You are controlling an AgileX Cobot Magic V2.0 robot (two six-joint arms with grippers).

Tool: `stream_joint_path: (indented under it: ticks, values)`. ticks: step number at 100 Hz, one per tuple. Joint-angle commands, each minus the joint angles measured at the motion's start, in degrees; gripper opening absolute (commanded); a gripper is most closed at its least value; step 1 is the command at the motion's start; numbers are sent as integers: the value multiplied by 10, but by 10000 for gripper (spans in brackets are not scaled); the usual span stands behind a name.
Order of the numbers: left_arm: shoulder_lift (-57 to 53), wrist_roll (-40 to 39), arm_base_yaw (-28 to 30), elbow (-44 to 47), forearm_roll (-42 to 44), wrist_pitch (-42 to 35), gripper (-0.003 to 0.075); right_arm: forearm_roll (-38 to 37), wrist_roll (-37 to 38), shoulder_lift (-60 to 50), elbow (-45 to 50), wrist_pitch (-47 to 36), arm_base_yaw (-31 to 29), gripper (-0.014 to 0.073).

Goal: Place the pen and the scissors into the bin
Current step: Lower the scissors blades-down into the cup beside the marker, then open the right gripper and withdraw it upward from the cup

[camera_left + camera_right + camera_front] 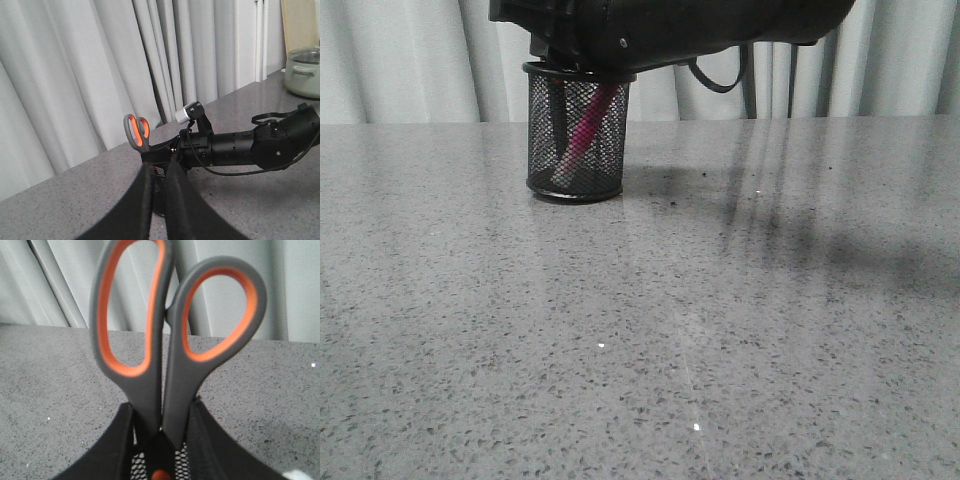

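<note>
The bin, a black mesh cup, stands at the back left of the table. The pink pen leans inside it. My right gripper hangs just over the bin's rim and is shut on the scissors, gripping below the grey and orange handles. Their dark blades reach down into the bin, and the orange pivot dot shows between the fingers. In the left wrist view the scissors' handles stick up above the bin. My left gripper is empty, its fingers nearly together, short of the bin.
The right arm stretches across above the bin. A pale green lidded pot stands on the table's far edge. Grey curtains hang behind the speckled grey table.
</note>
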Motion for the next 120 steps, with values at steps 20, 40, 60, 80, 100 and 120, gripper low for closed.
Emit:
stream_joint_path:
  ticks: [20, 40, 60, 80, 100, 120]
  values:
    - [6, -2, -4, -13, -5, -36, 29, -3, 4, -46, -12, -5, 3, 46]
    - [3, -2, -4, -13, -10, -36, 29, -3, 4, -46, -12, -2, 3, 343]
    - [-10, -2, -4, -13, -11, -36, 29, -3, 4, -54, -12, -2, 3, 396]
    - [-21, -2, -4, -13, -11, -35, 29, -3, 4, -73, -12, -12, 3, 396]
    - [-21, -2, -4, -13, -11, -34, 29, -4, 4, -89, -12, -8, 3, 395]
    - [-21, -2, -4, -13, -11, -34, 29, -5, 3, -107, -12, -8, 3, 395]
